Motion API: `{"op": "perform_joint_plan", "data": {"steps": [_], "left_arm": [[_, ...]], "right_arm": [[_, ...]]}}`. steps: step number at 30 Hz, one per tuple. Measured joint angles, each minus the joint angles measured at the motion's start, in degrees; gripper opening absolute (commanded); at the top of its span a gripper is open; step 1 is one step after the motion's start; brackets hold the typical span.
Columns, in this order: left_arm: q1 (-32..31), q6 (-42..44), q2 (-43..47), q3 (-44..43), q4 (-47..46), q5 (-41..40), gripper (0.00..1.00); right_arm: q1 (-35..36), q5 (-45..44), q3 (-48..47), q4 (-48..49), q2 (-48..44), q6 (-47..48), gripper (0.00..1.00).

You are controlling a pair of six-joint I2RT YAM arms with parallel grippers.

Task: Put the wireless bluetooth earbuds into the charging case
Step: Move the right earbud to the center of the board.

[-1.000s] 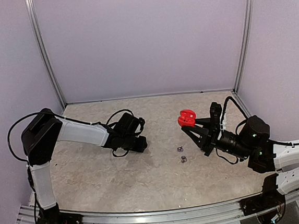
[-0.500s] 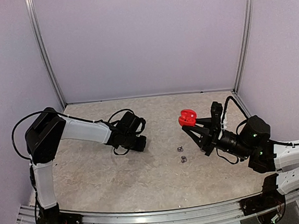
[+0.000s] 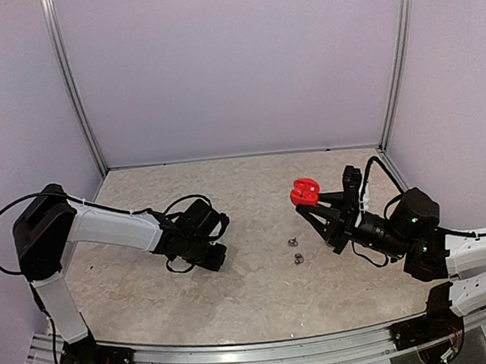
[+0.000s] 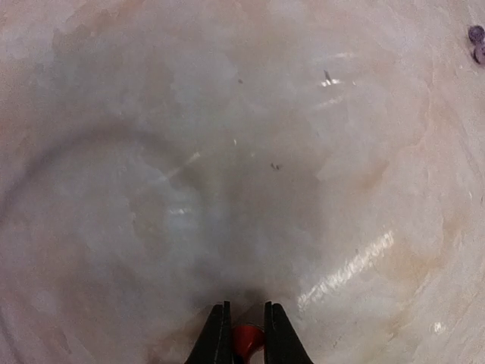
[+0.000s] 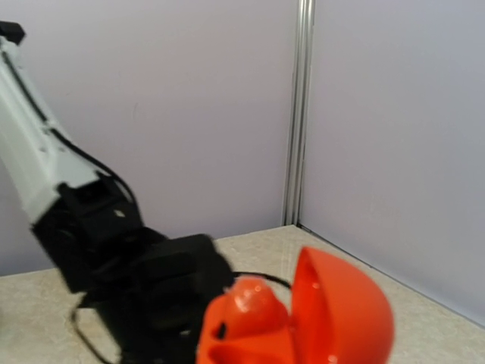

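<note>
My left gripper [image 4: 247, 317] is shut on a small red earbud [image 4: 247, 341], which sits pinched between the two dark fingertips just above the table. In the top view this gripper [image 3: 218, 256] hangs low over the left-centre of the table. My right gripper [image 3: 312, 207] is shut on the red charging case [image 3: 304, 193] and holds it up in the air with the lid open. The right wrist view shows the open case [image 5: 333, 318] close up, with a rounded red lump in its base. Two small grey earbuds [image 3: 296, 251] lie on the table below the case.
The grey earbuds [image 4: 477, 44] show at the top right corner of the left wrist view. The left arm's black wrist and cable [image 5: 129, 280] fill the space behind the case in the right wrist view. Pale walls and metal posts [image 3: 396, 66] enclose the table.
The left gripper's jaws have closed on the red earbud. The left arm has pulled back toward the near left. The right arm and the case have barely moved.
</note>
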State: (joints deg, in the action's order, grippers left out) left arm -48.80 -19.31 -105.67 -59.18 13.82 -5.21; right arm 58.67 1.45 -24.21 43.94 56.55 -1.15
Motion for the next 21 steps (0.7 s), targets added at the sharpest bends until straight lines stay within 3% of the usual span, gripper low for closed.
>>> {"op": "perform_joint_plan", "data": {"steps": [6, 12, 17, 21], "left_arm": [[-6.2, -1.6, 5.5, 4.1, 8.2, 0.7, 0.15], [-8.0, -2.3, 7.4, 4.7, 14.9, 1.5, 0.16], [-10.1, -2.3, 7.5, 3.7, 19.8, 1.4, 0.28], [-11.2, -2.0, 7.1, 2.7, 24.5, 1.6, 0.30]], "right_arm": [[-0.3, 0.7, 0.0, 0.0, 0.0, 0.0, 0.00], [-0.3, 0.9, 0.1, -0.7, -0.1, 0.0, 0.00], [-0.3, 1.0, 0.2, -0.9, -0.7, -0.1, 0.00], [-0.4, 1.1, 0.2, -0.9, -1.0, -0.1, 0.00]]}}
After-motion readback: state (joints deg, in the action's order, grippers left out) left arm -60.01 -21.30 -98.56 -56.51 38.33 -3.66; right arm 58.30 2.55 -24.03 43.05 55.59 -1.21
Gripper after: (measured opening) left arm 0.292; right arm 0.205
